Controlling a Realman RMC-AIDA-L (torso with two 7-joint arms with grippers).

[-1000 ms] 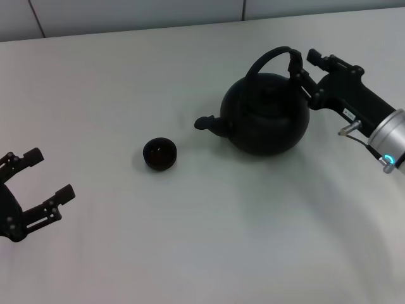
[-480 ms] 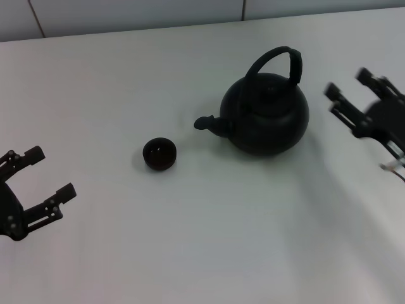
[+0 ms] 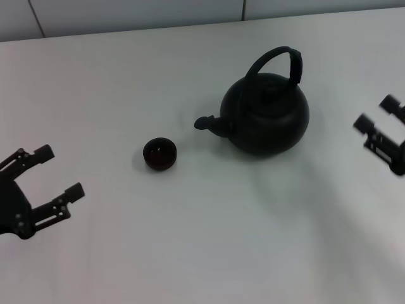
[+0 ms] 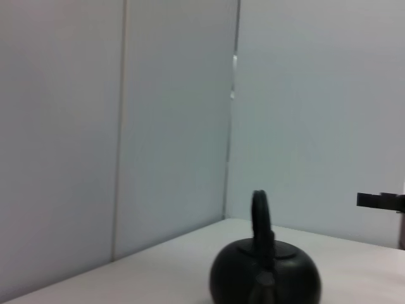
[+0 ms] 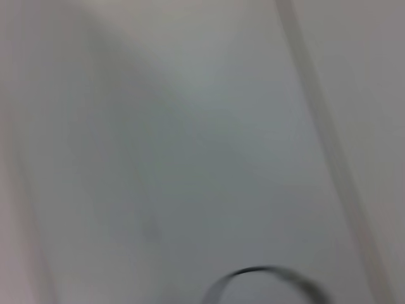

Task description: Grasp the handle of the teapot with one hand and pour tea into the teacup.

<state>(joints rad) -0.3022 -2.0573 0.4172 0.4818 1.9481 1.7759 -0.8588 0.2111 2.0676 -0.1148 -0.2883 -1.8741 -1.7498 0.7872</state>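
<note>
Black teapot (image 3: 266, 114) stands well apart from gaping right claw (image 3: 378, 114).

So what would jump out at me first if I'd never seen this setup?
Most likely the big round black teapot standing upright on the white table, its arched handle free of any grip. The small dark teacup sits apart from it, off the spout's side. The two open black pincers flank the scene: the left pincer low at the near left, the right pincer at the right edge.
</note>
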